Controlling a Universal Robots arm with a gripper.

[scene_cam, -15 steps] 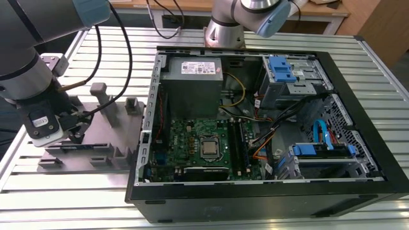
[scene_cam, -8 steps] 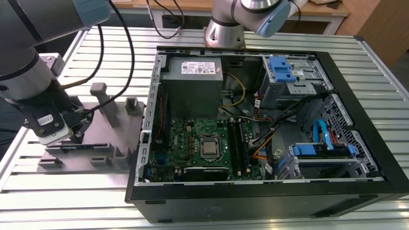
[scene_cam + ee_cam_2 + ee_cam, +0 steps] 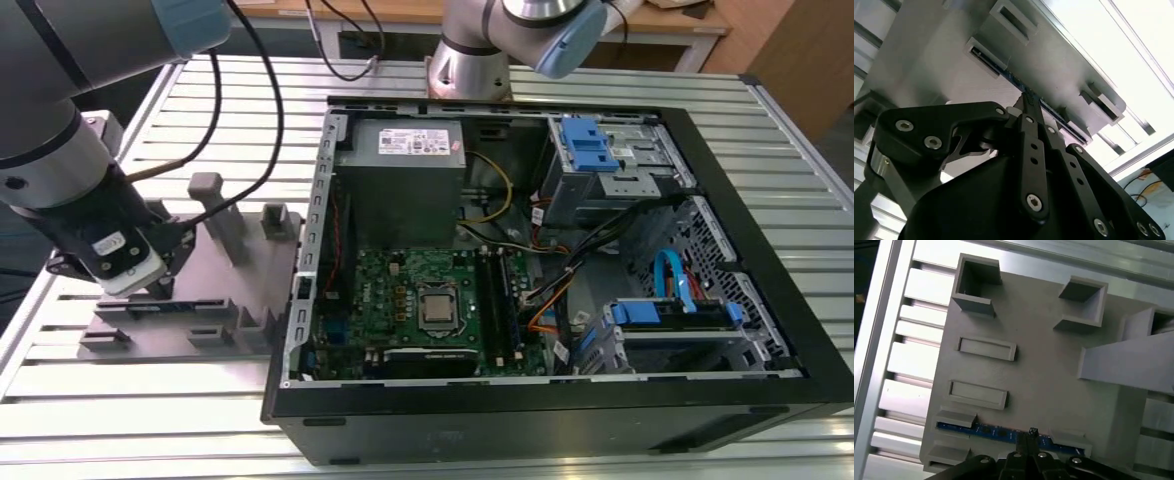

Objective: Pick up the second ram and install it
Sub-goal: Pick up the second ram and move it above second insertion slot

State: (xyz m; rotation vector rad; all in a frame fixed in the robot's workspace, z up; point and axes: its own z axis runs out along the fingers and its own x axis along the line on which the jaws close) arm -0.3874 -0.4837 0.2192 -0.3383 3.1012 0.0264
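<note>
The second ram (image 3: 985,429) is a slim dark blue stick standing on edge in a slot at the rim of the grey holder block (image 3: 1044,370). In the second wrist view the second ram (image 3: 1002,71) shows as a thin dark strip across the holder block (image 3: 929,65). My gripper (image 3: 1031,433) stands right over the stick's middle, its narrow fingertips (image 3: 1028,101) drawn together. In the exterior view the gripper (image 3: 156,290) is low over the holder block (image 3: 214,315) at the exterior view's left, where the second ram (image 3: 171,306) still sits in its slot.
An open computer case (image 3: 534,405) lies to the exterior view's right of the holder, with its green motherboard (image 3: 400,285), power supply (image 3: 400,150) and blue drive clips (image 3: 582,145). Grey posts (image 3: 214,205) rise from the holder. A second arm's base (image 3: 470,60) stands behind the case.
</note>
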